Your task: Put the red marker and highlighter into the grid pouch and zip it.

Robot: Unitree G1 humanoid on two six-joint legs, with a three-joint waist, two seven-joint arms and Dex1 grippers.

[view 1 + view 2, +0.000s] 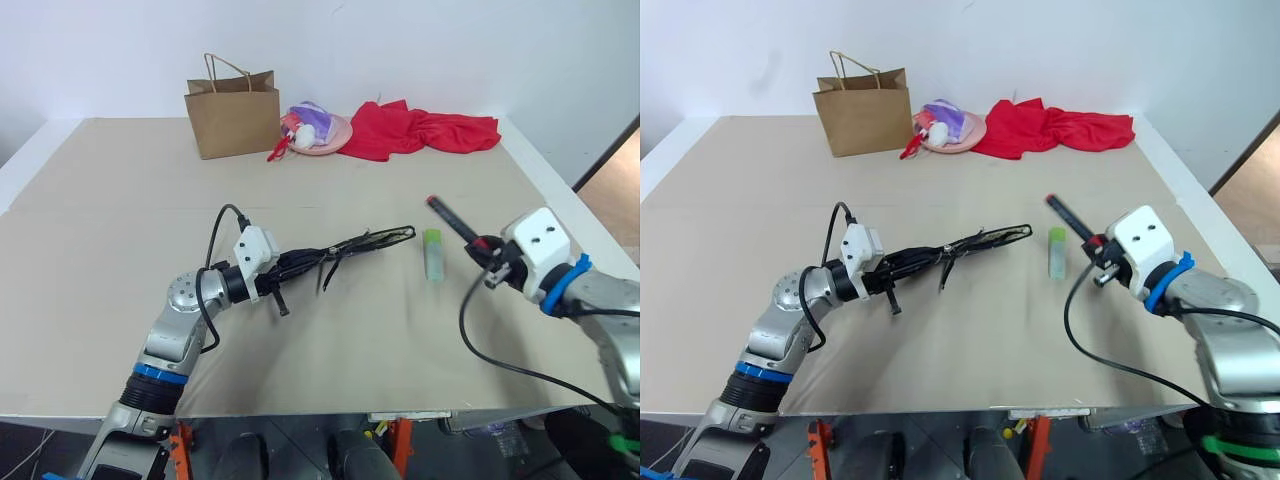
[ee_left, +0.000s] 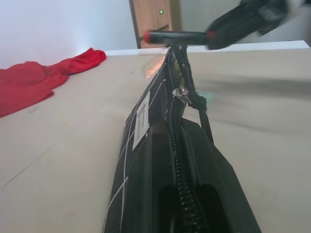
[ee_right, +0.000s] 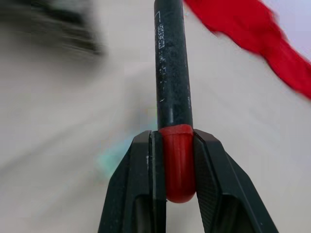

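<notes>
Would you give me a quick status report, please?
Left gripper shut on grid pouch, held up. Right gripper shut on red marker. Highlighter on table.

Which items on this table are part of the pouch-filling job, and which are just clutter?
Job items:
- slim black red-capped marker, clamped in right gripper
- chunky pale green-capped highlighter, lying on the table
- black grid-lined fabric pouch, held by left gripper

Clutter:
- brown paper bag
- red cloth
- pink plate of small items

Illumination bright and even — diffuse, from overhead. Shadows on the desk (image 1: 120,300) soft and faint. Head views sharp throughout. Right wrist view heavily motion-blurred behind a sharp red marker (image 3: 172,73). Left wrist view — slight glare patch on the desk; near pouch fabric soft.
</notes>
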